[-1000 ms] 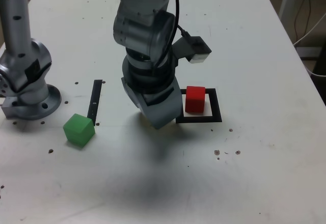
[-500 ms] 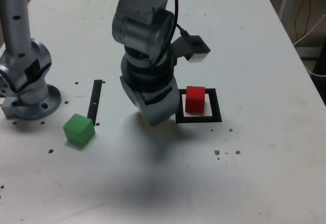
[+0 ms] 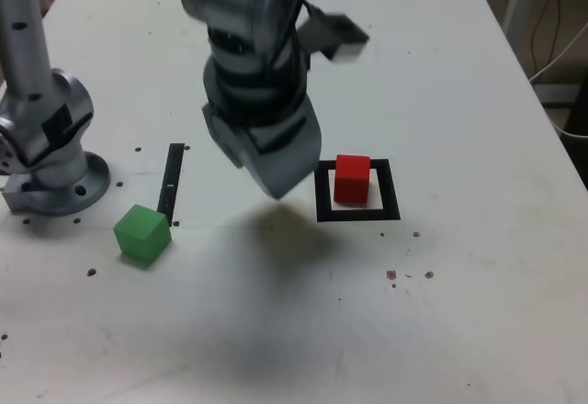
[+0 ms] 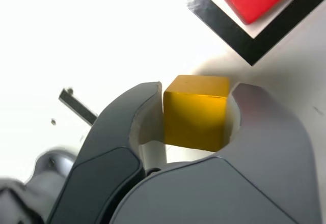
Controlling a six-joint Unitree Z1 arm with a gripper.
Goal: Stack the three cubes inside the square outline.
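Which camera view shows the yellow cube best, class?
The wrist view: the yellow cube sits plainly between the jaws of the gripper, near the square outline. The exterior view shows none of it; the arm hides it.

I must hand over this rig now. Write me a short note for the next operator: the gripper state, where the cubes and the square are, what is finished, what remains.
Gripper: shut on the small matte yellow cube, held above the table, at the exterior view's left of the outline.
Small matte red cube: standing inside the flat black square outline with the white centre.
Small matte green cube: on the white table, beside the narrow black strip, far from the outline.
Done: red cube is in place as the base; yellow cube is picked up.
Left: set the yellow cube on the red one, then fetch the green cube and put it on top.
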